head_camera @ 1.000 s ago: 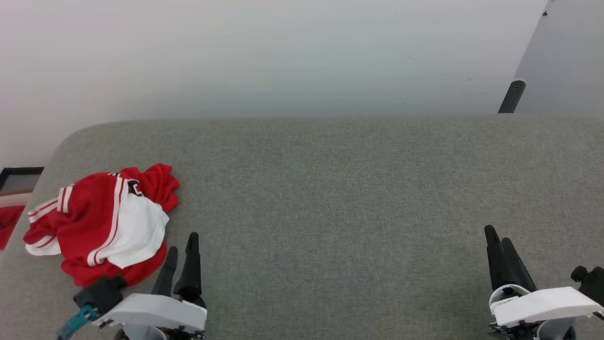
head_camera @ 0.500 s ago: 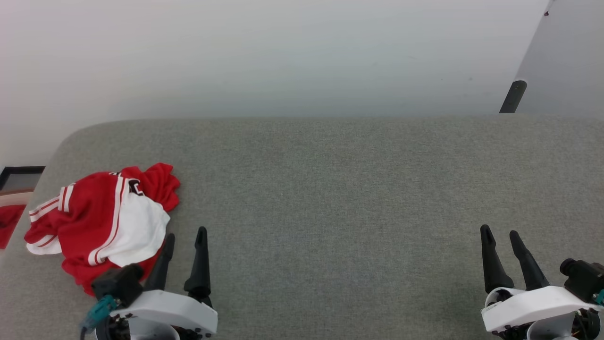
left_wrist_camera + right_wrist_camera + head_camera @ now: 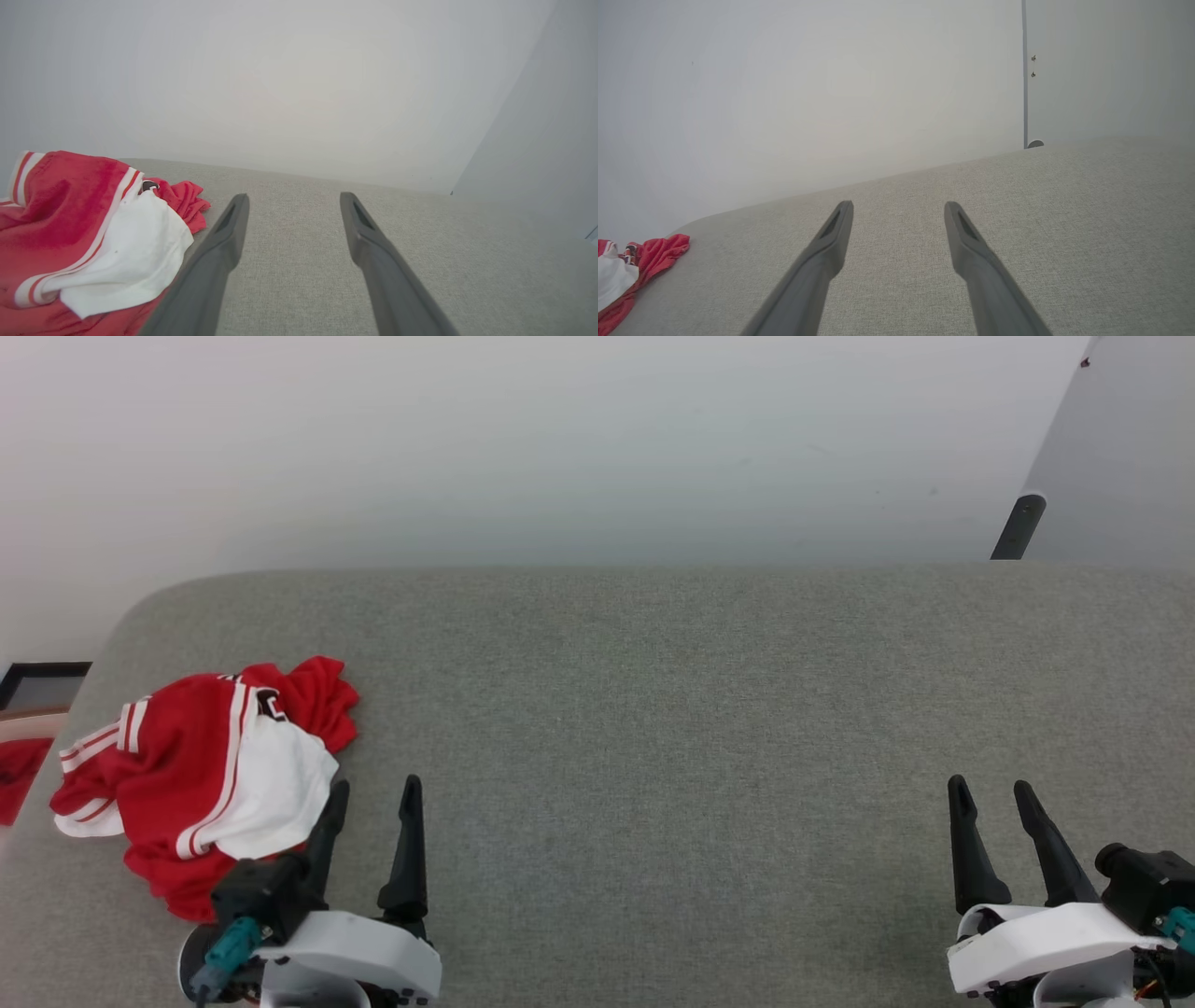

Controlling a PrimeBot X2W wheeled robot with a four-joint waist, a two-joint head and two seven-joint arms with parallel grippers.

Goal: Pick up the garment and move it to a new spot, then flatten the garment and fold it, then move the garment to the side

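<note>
The garment (image 3: 201,770) is a red jersey with white panels and striped trim, lying crumpled at the left end of the grey upholstered surface (image 3: 653,709). My left gripper (image 3: 375,789) stands open just right of the heap, its left finger close beside the cloth. In the left wrist view the garment (image 3: 88,238) lies left of the open left gripper (image 3: 293,199). My right gripper (image 3: 990,789) is open far to the right, holding nothing. The right wrist view shows the right gripper (image 3: 899,207) open above bare fabric and the garment (image 3: 630,270) at the far left edge.
A pale wall (image 3: 560,439) rises behind the surface. A dark post (image 3: 1016,525) stands at the back right. At the left edge beyond the surface sit a dark frame (image 3: 37,683) and a bit of red cloth (image 3: 17,775).
Both grippers turned so their two fingers now show side by side. The left gripper shifted a little to the right and forward beside the garment. The garment has not moved.
</note>
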